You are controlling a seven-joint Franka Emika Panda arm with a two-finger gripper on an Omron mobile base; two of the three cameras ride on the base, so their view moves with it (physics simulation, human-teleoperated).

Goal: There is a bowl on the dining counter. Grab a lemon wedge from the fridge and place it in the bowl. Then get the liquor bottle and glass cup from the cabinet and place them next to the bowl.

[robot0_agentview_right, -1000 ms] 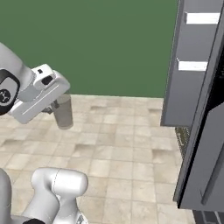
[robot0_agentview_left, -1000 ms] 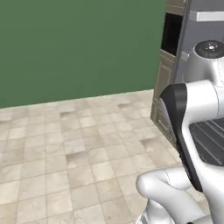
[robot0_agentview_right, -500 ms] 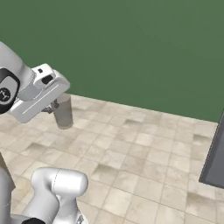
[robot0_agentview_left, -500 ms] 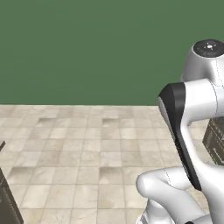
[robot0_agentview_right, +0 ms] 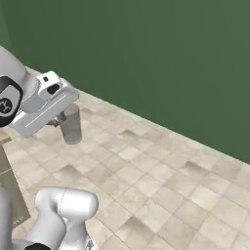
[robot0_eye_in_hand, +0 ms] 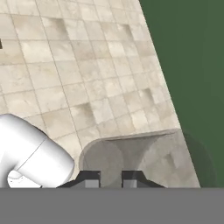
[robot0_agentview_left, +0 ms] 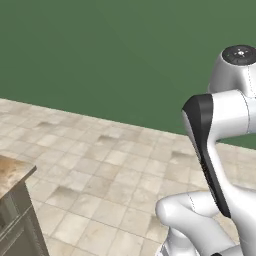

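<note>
Above the tiled floor (robot0_agentview_right: 161, 195), the gripper (robot0_agentview_right: 62, 117) is closed on the glass cup (robot0_agentview_right: 71, 125), seen rim-on in the hand view; the left base view adds a bench (robot0_agentview_left: 11, 175) corner.

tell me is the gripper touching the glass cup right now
Touching. In the hand view the gripper has its finger tips closed on the rim of the glass cup; in the right base view the cup hangs from it above the floor.

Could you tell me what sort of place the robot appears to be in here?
Probably a kitchen or dining room: a beige tiled stone floor, a plain dark green wall, and the corner of a beige-brown marbled counter on a grey base.
</note>
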